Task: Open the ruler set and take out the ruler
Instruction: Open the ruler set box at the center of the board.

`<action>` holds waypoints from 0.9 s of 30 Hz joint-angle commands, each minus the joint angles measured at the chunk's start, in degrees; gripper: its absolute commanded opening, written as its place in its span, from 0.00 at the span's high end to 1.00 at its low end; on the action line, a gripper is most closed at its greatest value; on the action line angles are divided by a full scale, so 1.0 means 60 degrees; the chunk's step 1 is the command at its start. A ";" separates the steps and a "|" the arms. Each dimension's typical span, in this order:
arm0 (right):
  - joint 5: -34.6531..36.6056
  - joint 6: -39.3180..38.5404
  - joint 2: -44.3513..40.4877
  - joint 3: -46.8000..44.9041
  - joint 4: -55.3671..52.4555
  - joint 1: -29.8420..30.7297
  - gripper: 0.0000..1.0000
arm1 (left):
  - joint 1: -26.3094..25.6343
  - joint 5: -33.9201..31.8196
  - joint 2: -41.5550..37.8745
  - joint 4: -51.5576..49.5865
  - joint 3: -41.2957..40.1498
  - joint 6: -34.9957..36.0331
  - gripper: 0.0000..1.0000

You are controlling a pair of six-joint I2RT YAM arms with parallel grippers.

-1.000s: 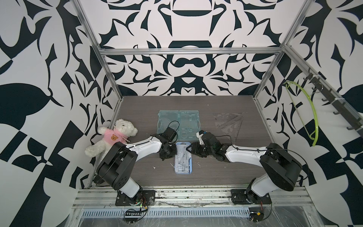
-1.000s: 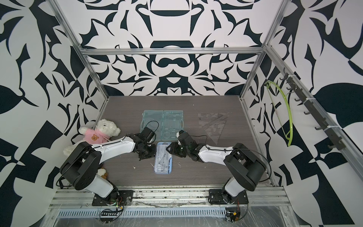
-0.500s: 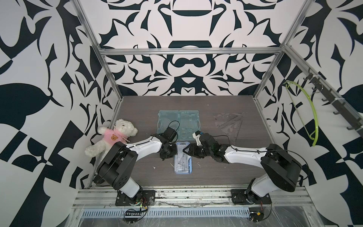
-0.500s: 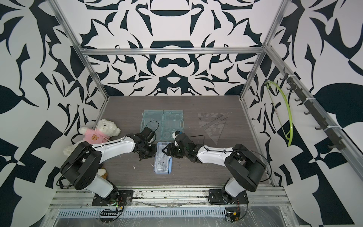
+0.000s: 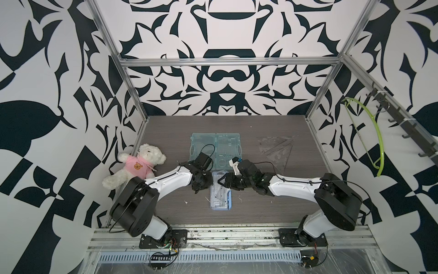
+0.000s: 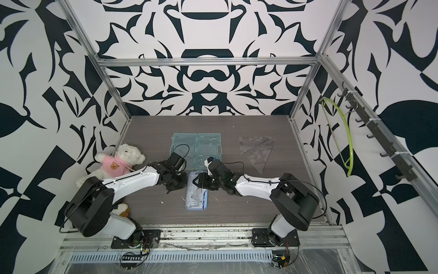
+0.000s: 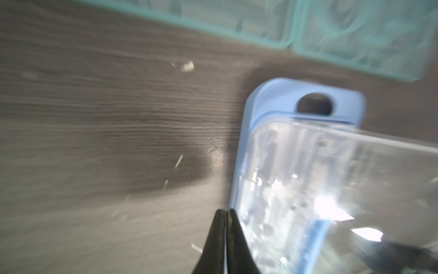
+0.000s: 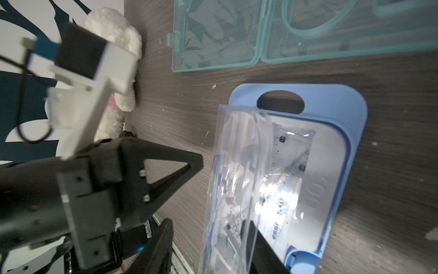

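Right wrist view: blue ruler set (image 8: 350,132), clear lid (image 8: 237,166) lifted; my right fingers (image 8: 163,237) spread apart, left fingers (image 7: 214,237) closed.

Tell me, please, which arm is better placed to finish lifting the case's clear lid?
Right. The right gripper straddles the edge of the raised clear lid, one finger beneath it, so it can probably lever it open. The left gripper is shut beside the blue case, outside the lid.

blurred ruler set (image 7: 260,99), teal case (image 7: 237,14) cropped

Ruler set (image 8: 350,113), clear lid (image 8: 237,166) ajar
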 commanded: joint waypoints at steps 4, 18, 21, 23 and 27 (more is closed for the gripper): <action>0.0218 -0.0366 0.0110 0.0864 -0.0478 0.0158 0.51 | 0.0867 -0.1875 -0.3251 -0.1258 -0.0016 -0.0171 0.78; 0.0280 -0.0630 0.1175 0.2752 -0.1375 0.0827 0.51 | 0.1488 -0.2264 -0.6722 -0.1683 0.0337 0.0943 0.11; 0.0166 -0.0669 0.1571 0.3285 -0.1550 0.1017 0.51 | 0.1482 -0.2052 -0.6792 -0.1686 0.0269 0.0872 0.10; 0.0107 -0.0759 0.1834 0.3733 -0.1760 0.1172 0.51 | 0.1480 -0.1967 -0.6861 -0.1712 0.0227 0.0879 0.10; 0.0070 -0.0889 0.2174 0.4315 -0.2073 0.1363 0.51 | 0.1481 -0.1933 -0.7024 -0.1772 0.0133 0.0985 0.09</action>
